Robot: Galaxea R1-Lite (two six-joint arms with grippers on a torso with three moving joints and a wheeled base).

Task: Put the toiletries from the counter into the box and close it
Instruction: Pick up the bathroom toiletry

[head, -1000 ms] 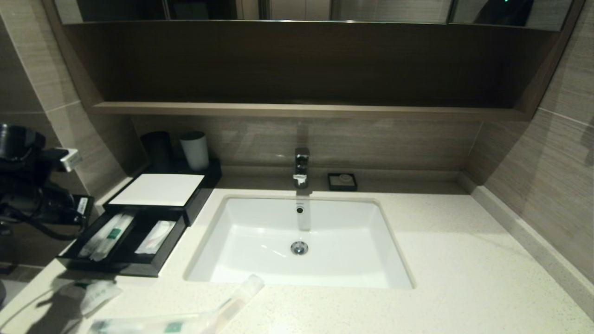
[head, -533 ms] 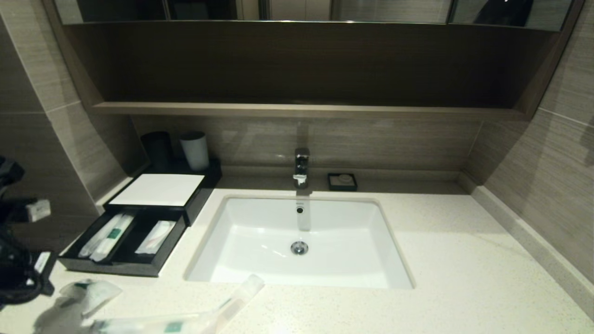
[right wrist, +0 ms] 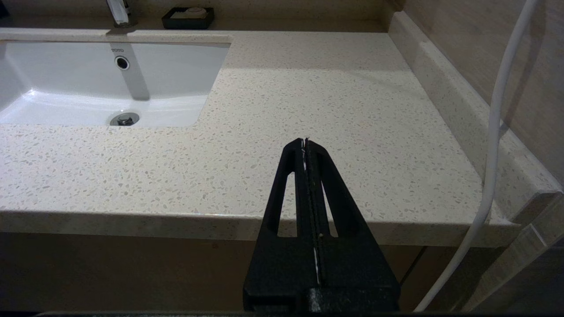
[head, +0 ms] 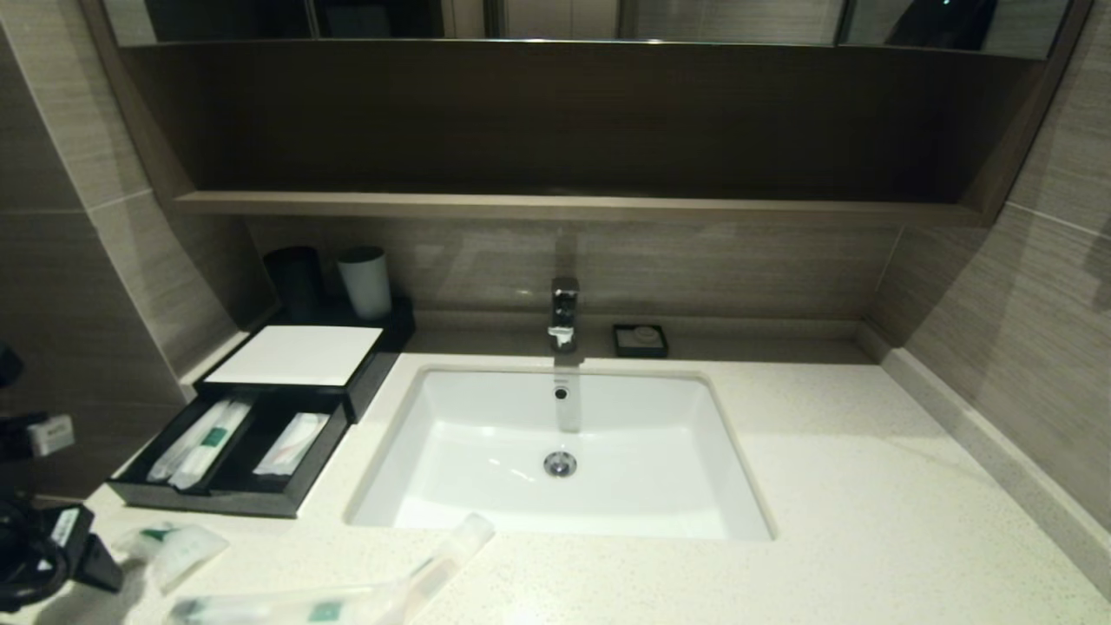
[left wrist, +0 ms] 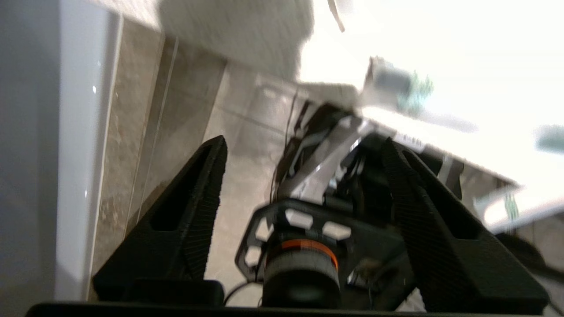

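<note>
The box [head: 295, 354] stands at the counter's [head: 825, 486] back left, and its front drawer [head: 217, 502] is pulled out. Two long toiletries packets [head: 200, 438] and a shorter one [head: 293, 443] lie inside the drawer. On the counter in front of it lie a short pouch [head: 174, 547] and a long slim packet [head: 347, 601]. My left arm [head: 39, 555] hangs at the left edge, off the counter's corner. The left gripper [left wrist: 304, 141] is open and empty, its jaws wide apart over the floor. My right gripper [right wrist: 305, 141] is shut and empty, above the counter's front right edge.
A white sink [head: 486, 521] fills the middle, with a tap [head: 564, 312] behind it and a small black soap dish [head: 640, 339] to the tap's right. A dark tumbler [head: 293, 276] and a grey cup [head: 364, 282] stand behind the box. A white cable [right wrist: 493, 132] hangs beside the right gripper.
My left arm has dropped from beside the drawer down to the lower left edge. Its jaws have gone from shut to open. The packets have not moved.
</note>
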